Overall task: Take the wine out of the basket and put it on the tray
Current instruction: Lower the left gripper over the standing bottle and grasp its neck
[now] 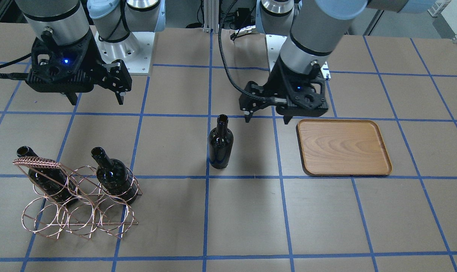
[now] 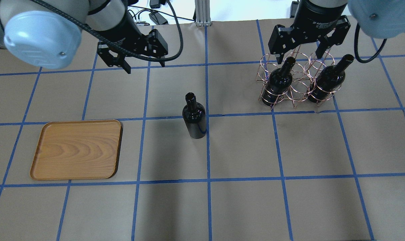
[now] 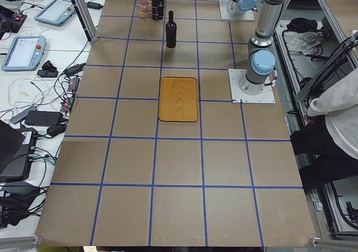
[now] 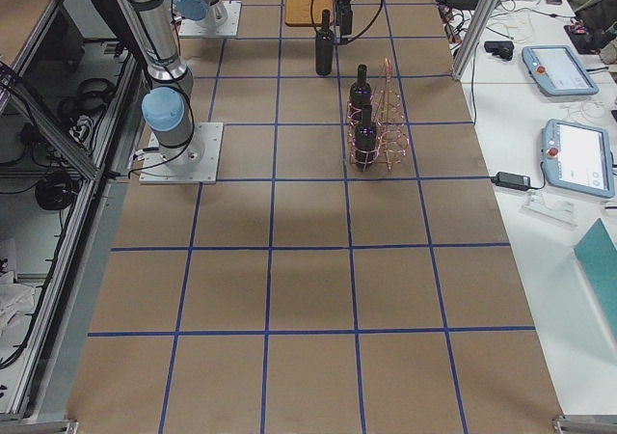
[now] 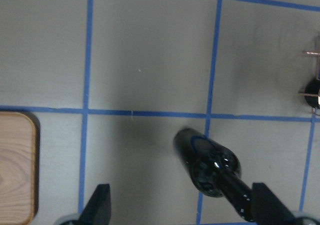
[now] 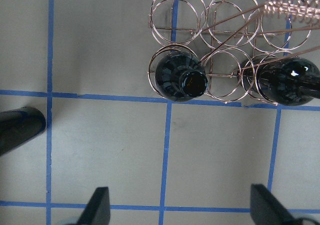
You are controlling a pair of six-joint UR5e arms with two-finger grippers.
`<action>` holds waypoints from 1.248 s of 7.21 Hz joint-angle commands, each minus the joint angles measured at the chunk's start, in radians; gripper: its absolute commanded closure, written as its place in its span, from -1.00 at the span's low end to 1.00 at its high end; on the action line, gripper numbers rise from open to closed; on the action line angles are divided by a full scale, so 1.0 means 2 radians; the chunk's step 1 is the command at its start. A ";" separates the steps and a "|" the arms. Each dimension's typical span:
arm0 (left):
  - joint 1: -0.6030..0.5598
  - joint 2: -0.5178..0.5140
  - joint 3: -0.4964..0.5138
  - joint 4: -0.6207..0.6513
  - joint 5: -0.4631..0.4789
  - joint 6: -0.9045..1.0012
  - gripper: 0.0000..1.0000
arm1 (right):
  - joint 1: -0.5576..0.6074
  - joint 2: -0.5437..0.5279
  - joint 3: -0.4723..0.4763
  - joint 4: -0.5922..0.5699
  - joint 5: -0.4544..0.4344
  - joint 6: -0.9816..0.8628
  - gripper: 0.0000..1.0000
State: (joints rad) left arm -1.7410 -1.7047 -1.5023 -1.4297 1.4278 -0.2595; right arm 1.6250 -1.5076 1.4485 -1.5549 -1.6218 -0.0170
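Observation:
One dark wine bottle (image 2: 194, 117) stands upright on the table's middle, outside the basket; it also shows in the front view (image 1: 220, 143) and the left wrist view (image 5: 210, 170). The copper wire basket (image 2: 297, 88) holds two more bottles (image 2: 278, 82) (image 2: 327, 80) in its end slots; its middle slot is empty. The wooden tray (image 2: 77, 149) lies flat and empty. My left gripper (image 2: 144, 67) is open and empty, above the table between the standing bottle and the tray. My right gripper (image 2: 299, 61) is open and empty, above the basket's near side.
Brown paper with a blue tape grid covers the table (image 2: 242, 187). The arm bases (image 1: 126, 53) stand at the robot's edge. In the right wrist view the basket (image 6: 225, 35) and its two bottles sit ahead of the open fingers (image 6: 97, 205).

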 commanded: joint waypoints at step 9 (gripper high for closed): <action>-0.091 -0.060 -0.007 0.000 0.029 -0.063 -0.95 | 0.001 -0.003 0.002 -0.040 -0.004 -0.001 -1.00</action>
State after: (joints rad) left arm -1.9230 -1.8144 -1.5138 -1.4357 1.4482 -0.4077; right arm 1.6258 -1.5141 1.4518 -1.6253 -1.6292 -0.0191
